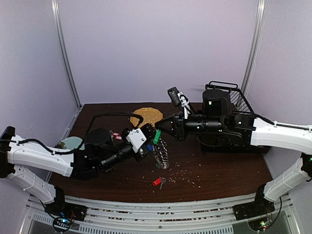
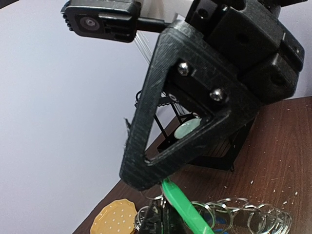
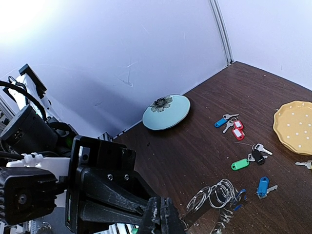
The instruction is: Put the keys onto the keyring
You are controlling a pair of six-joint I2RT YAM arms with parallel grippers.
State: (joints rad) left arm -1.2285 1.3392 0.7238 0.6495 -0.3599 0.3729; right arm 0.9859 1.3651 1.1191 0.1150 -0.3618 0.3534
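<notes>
Jaws shut both sides, tips meeting; keyring (image 1: 162, 155) dangles just below.

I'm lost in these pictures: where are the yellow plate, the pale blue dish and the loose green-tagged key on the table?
yellow plate (image 3: 295, 127): right wrist view, its dotted middle.
pale blue dish (image 3: 173, 116): right wrist view, plain glaze beside the flower.
green-tagged key (image 3: 240, 164): right wrist view, its plastic tag.
</notes>
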